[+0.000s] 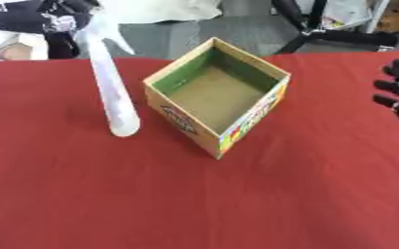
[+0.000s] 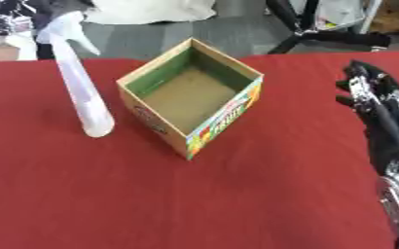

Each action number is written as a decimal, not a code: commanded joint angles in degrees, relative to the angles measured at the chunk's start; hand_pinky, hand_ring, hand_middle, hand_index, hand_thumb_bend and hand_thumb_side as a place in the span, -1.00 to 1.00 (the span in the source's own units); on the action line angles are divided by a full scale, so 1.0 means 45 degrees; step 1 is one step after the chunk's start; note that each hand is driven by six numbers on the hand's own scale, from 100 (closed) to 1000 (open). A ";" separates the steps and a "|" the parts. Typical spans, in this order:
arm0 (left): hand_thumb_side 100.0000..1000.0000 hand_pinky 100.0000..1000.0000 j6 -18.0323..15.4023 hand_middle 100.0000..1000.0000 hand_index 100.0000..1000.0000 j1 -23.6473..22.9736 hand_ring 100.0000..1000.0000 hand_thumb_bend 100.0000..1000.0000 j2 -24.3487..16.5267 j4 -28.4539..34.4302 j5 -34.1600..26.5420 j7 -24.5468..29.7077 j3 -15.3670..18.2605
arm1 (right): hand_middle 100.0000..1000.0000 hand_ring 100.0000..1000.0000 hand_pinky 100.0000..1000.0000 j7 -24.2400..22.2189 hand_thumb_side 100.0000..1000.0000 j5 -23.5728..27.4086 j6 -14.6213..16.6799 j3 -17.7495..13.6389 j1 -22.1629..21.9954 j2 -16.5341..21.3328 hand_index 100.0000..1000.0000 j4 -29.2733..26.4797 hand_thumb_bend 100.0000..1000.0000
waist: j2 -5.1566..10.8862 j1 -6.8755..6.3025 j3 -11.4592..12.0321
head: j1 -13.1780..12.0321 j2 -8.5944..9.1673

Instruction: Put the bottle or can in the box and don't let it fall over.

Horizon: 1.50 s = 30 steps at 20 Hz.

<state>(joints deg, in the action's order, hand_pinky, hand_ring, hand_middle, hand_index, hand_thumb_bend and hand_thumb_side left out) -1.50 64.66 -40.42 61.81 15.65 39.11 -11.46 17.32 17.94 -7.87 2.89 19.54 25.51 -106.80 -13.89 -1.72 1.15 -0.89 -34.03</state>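
A tall white spray bottle stands upright on the red table, just left of the box. The open cardboard box sits near the table's middle, turned at an angle, with green inner walls, a brown floor and nothing inside. My right hand hangs over the table's right side, well apart from the box, fingers straight and holding nothing. My left hand shows in both views.
Beyond the table's far edge lie a grey floor, black chair legs and white cloth. My left hand is at the far left corner, behind the bottle's trigger head.
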 commanded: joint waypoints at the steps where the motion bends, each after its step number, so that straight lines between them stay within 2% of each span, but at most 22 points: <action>1: 0.31 0.67 0.0090 0.59 0.70 0.0304 0.63 -0.60 -0.0230 0.0101 0.0095 -0.0383 0.0113 | 0.61 0.61 0.58 -0.0034 0.05 0.0060 0.0006 -0.0032 0.0125 0.0158 0.66 -0.0117 -1.00 | 0.0133 -0.0008 -0.0023 | -0.0049 0.0109; 7: 0.20 0.67 0.0211 0.59 0.69 0.0328 0.63 -0.63 -0.0140 0.0036 0.0232 -0.0797 0.0100 | 0.61 0.61 0.58 -0.0046 0.07 0.0060 0.0019 -0.0034 0.0124 0.0128 0.66 -0.0122 -1.00 | 0.0053 -0.0018 -0.0140 | -0.0056 0.0198; 11: 0.16 0.66 0.0219 0.57 0.68 0.0293 0.61 -0.61 -0.0109 0.0020 0.0266 -0.0741 0.0041 | 0.61 0.61 0.58 -0.0045 0.07 0.0060 0.0024 -0.0047 0.0155 0.0150 0.66 -0.0148 -1.00 | 0.0021 -0.0009 -0.0228 | -0.0062 0.0224; 23: 0.00 0.60 0.0337 0.49 0.63 0.0398 0.54 -0.70 0.0131 -0.0139 0.0424 -0.0726 0.0002 | 0.61 0.61 0.59 -0.0103 0.11 0.0067 0.0010 -0.0025 0.0153 0.0060 0.66 -0.0113 -1.00 | -0.0067 -0.0025 -0.0398 | -0.0108 0.0286; 26: -0.06 0.58 0.0341 0.47 0.62 0.0403 0.51 -0.75 0.0154 -0.0174 0.0445 -0.0732 -0.0009 | 0.61 0.61 0.59 -0.0103 0.12 0.0062 0.0007 -0.0026 0.0148 0.0049 0.66 -0.0089 -1.00 | -0.0083 -0.0034 -0.0401 | -0.0096 0.0287; 30: -0.14 0.53 0.0430 0.42 0.58 0.0439 0.45 -0.96 0.0140 -0.0164 0.0401 -0.0800 0.0015 | 0.61 0.61 0.59 -0.0117 0.13 0.0054 0.0003 -0.0019 0.0114 0.0031 0.66 -0.0049 -1.00 | -0.0077 -0.0032 -0.0383 | -0.0082 0.0236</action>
<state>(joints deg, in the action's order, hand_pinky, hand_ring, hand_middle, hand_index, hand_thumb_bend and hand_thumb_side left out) 0.18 65.05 -38.68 60.70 17.44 35.64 -11.84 16.97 17.94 -7.97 2.93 19.58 24.98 -106.68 -15.18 -1.94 -0.65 -1.20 -33.54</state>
